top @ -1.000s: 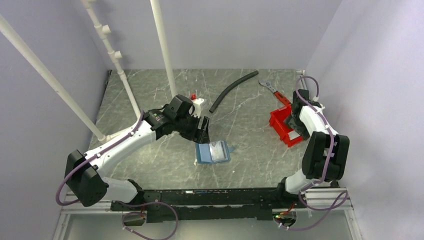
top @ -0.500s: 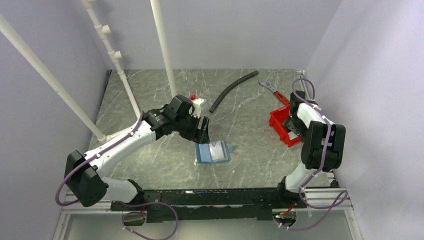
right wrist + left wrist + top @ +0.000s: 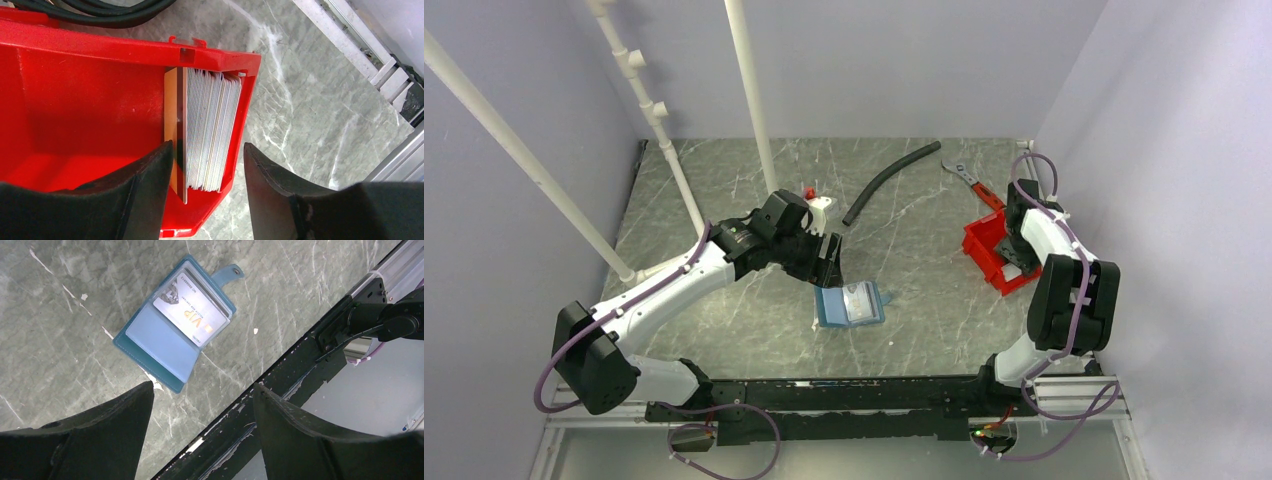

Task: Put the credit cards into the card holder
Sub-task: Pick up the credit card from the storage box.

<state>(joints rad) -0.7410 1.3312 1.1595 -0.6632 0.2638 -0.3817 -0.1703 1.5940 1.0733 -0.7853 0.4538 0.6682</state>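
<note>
Right gripper (image 3: 207, 144) stands with its jaws apart astride the credit cards (image 3: 212, 110), which sit on edge at the 3 o'clock end of the red bin (image 3: 75, 100). Left gripper (image 3: 200, 387), jaws wide apart and empty, hovers above the worktop (image 3: 60, 305) with the open card holder (image 3: 170, 335) at its 12 o'clock

Left fingers (image 3: 100, 435), right fingers (image 3: 100, 200) — apart (both)
</note>
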